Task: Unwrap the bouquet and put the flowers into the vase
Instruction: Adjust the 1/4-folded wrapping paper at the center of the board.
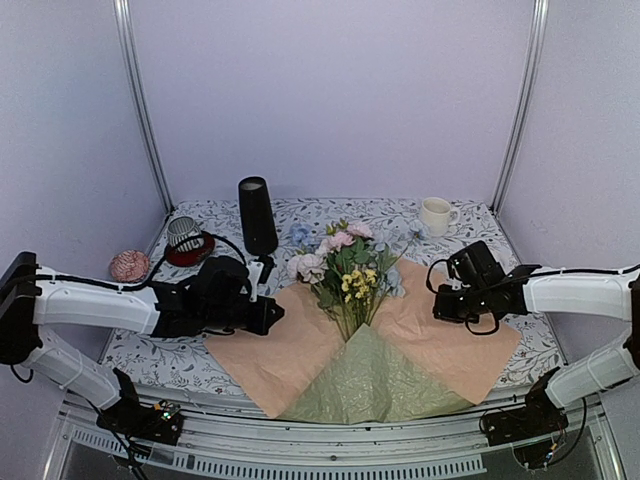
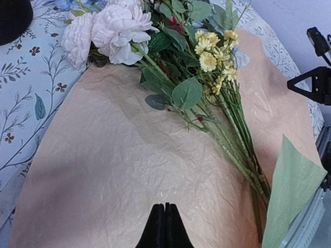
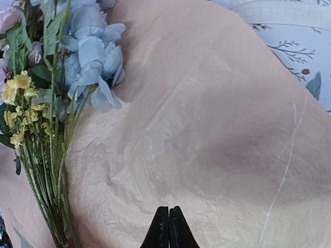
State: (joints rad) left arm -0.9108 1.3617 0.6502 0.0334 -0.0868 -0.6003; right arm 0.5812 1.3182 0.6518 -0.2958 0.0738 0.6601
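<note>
Wrapping laid open, the flowers [image 1: 348,268] lie loose on the paper [image 1: 290,350] with blooms just beside the vase [image 1: 257,215], left pincer [image 1: 273,316] near it and right pincer [image 1: 438,300] well apart, both pinched shut and empty; a careless grab could snag paper or topple the tall vase

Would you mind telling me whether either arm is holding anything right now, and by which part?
Nothing, it seems: the left fingers and right fingers are both shut empty over the spread tan wrapping paper.
</note>
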